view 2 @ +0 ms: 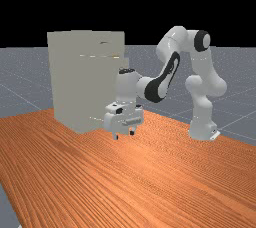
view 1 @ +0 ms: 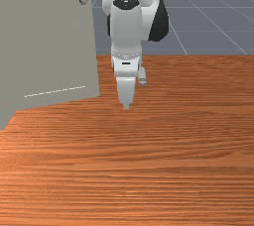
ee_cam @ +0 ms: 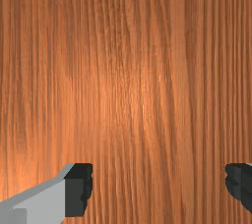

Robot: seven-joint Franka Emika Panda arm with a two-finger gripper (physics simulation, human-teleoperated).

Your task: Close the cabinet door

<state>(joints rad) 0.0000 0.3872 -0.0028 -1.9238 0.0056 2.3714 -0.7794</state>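
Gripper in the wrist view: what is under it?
Under the open gripper, between its jaws, the wooden table shows, and nothing is held. The wood directly behind the jaws is covered by them and cannot be seen.

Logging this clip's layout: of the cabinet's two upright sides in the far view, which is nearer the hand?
The side on the far view's right, partly behind the hand; thin bright lines mark it, while the other side shows none.

Arm (view 2: 172, 70) is bent at the elbow and extended from the far view's right toward its left; gripper (view 2: 124, 135) is pointed down, fingers (ee_cam: 78, 188) spread wide.
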